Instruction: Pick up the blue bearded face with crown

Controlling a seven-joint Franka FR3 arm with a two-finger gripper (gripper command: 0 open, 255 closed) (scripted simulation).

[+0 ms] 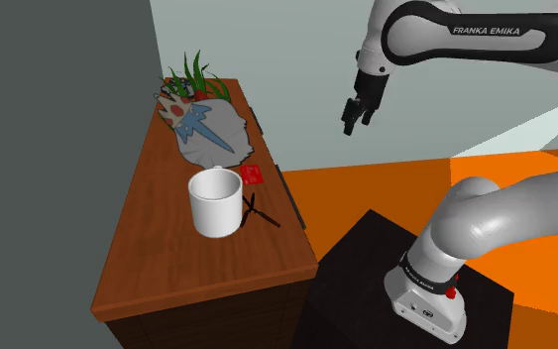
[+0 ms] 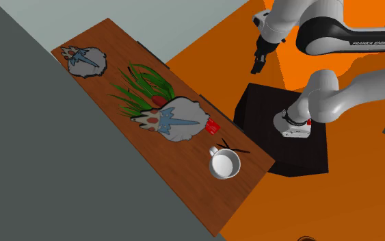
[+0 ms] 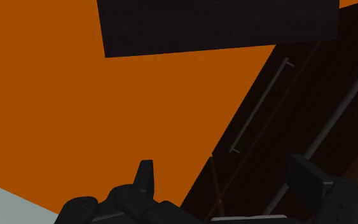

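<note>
Gripper (image 1: 356, 116) hangs over orange floor (image 1: 366, 188), well to the view's right of wood table (image 1: 167, 263); on table, grey face w/ blue beard (image 1: 207, 131) lies flat, touching green plant (image 1: 195, 74); white mug (image 1: 214, 203) upright nearer cam; small red item (image 1: 253, 175) & black sticks (image 1: 263, 214) just beside mug; black stand (image 1: 366, 268) lower right.
</note>
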